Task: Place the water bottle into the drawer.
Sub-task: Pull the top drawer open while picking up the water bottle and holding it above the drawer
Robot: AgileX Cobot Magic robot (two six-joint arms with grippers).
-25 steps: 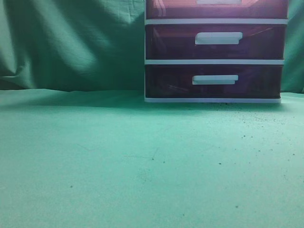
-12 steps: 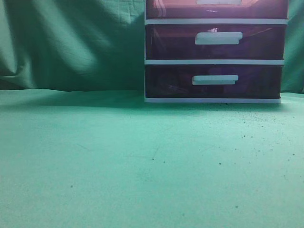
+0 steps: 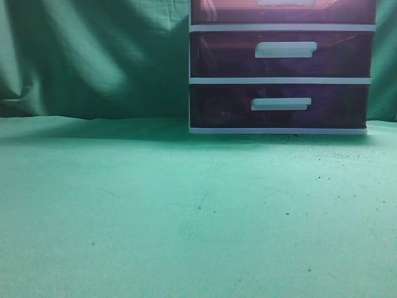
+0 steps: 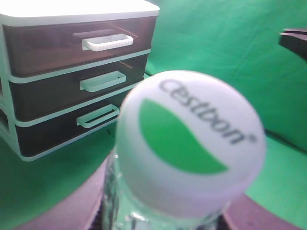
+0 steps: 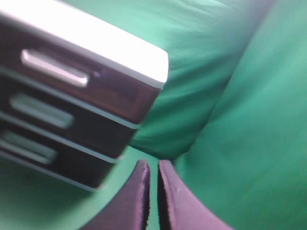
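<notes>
The water bottle (image 4: 189, 143), clear with a white cap printed green, fills the left wrist view, held up in the air. My left gripper (image 4: 163, 213) is shut on its body, with pinkish fingers on both sides. The drawer (image 4: 72, 45) is the top one of the white-framed unit, closed, with a dark maroon front and a white bar handle (image 4: 106, 42). It lies ahead and to the left of the bottle. The drawer also shows in the exterior view (image 3: 282, 11) and the right wrist view (image 5: 96, 91). My right gripper (image 5: 153, 191) is shut and empty beside the unit's right corner. Neither gripper shows in the exterior view.
Two like drawers (image 3: 282, 54) (image 3: 279, 105) sit closed below the top one. Green cloth (image 3: 186, 211) covers the table and hangs as a backdrop. A dark object (image 4: 295, 40) shows at the right edge of the left wrist view.
Only faint reflections on the drawer fronts shift in the exterior view. The drawers stay closed.
</notes>
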